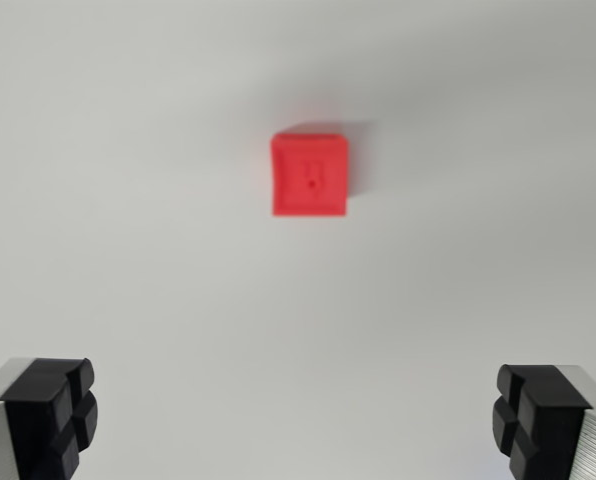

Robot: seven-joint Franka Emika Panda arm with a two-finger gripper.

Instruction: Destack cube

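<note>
A red cube point(311, 175) sits on the white surface a little above the middle of the wrist view, seen from above and slightly blurred. Its top face has a small dark mark in the centre. Whether another cube lies under it cannot be told from this angle. My gripper point(293, 420) hangs well above it, open wide, with one black fingertip point(53, 415) at the bottom left corner and the other at the bottom right. Nothing is between the fingers.
A plain white tabletop point(128, 200) fills the whole view around the cube.
</note>
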